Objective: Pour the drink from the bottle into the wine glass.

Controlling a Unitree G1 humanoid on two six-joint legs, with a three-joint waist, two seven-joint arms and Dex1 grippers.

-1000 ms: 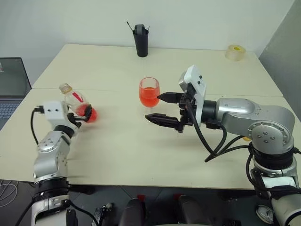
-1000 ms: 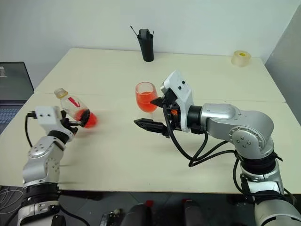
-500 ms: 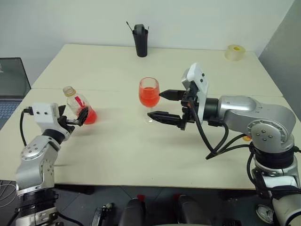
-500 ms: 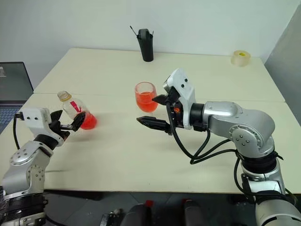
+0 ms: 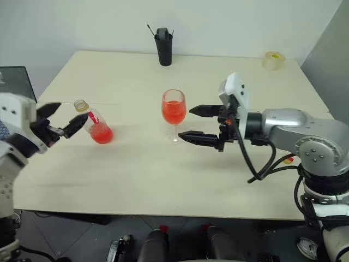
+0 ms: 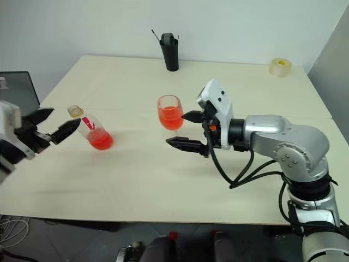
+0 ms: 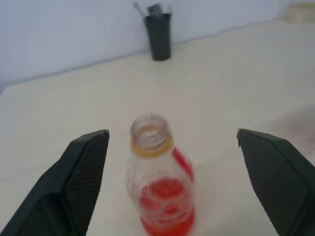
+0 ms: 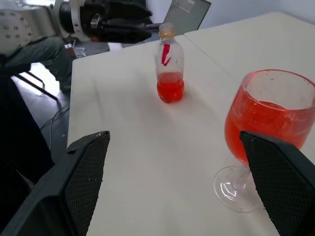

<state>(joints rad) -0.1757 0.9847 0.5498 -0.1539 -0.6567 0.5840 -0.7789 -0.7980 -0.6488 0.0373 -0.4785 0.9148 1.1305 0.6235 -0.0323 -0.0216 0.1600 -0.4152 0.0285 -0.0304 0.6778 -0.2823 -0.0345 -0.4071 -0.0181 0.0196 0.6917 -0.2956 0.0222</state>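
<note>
Surface: a pale cream table (image 5: 163,180) against a plain white wall, with a tall black cup (image 5: 163,47) at the far edge and a roll of tape (image 5: 272,60) in the far right corner.
Bottle: the small clear bottle (image 5: 94,121) stands upright and uncapped on my left side of the table, a little red drink (image 5: 101,134) pooled in its base.
Wine glass: the wine glass (image 5: 173,113) stands mid-table, its bowl over half full of the red liquid.
My left gripper: my left gripper (image 5: 59,120) hangs just beside the bottle's neck, fingers spread wide, touching nothing.
My right gripper: my right gripper (image 5: 195,123) sits just right of the glass, fingers apart, one level with the bowl and one near the foot, gripping nothing.
Progress: I judge the pour done and both vessels set down.
Risk: my lower right finger is close to the stem; a careless sweep could tip the full glass. My left fingertip could likewise topple the light, open bottle.
</note>
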